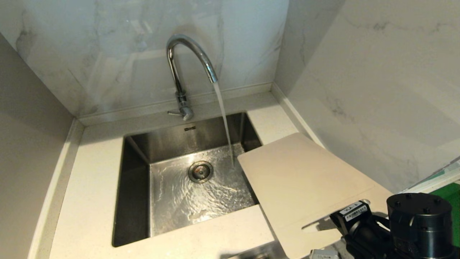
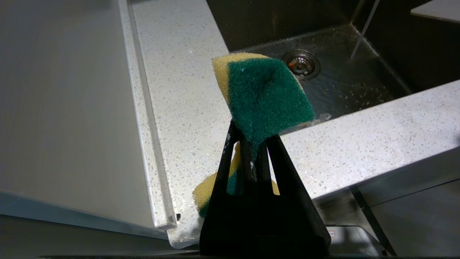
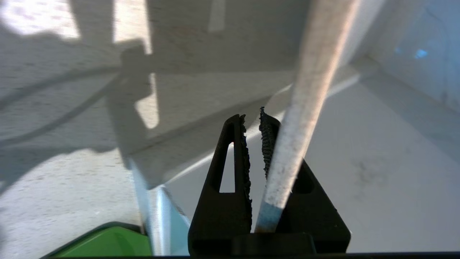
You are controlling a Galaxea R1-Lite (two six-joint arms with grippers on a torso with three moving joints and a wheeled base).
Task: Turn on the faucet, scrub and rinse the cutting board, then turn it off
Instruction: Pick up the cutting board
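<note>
The chrome faucet point(image 1: 179, 64) is running, and its stream point(image 1: 224, 122) falls into the sink just past the board's corner. The cream-white cutting board point(image 1: 305, 180) lies tilted over the sink's right rim, with its slot handle toward me. At that slot end my right gripper point(image 1: 334, 219) is shut on the board. In the right wrist view the board's thin edge point(image 3: 309, 90) runs up from between the fingers of the right gripper point(image 3: 251, 118). My left gripper point(image 2: 251, 133) is outside the head view, over the front counter, shut on a yellow-and-green sponge point(image 2: 266, 93).
The steel sink point(image 1: 136, 180) has water swirling round its drain point(image 1: 200, 171). The faucet's small lever point(image 1: 176, 113) sticks out to the left at its base. Marble walls close in behind and on the right. A green board point(image 1: 449, 201) lies at the far right.
</note>
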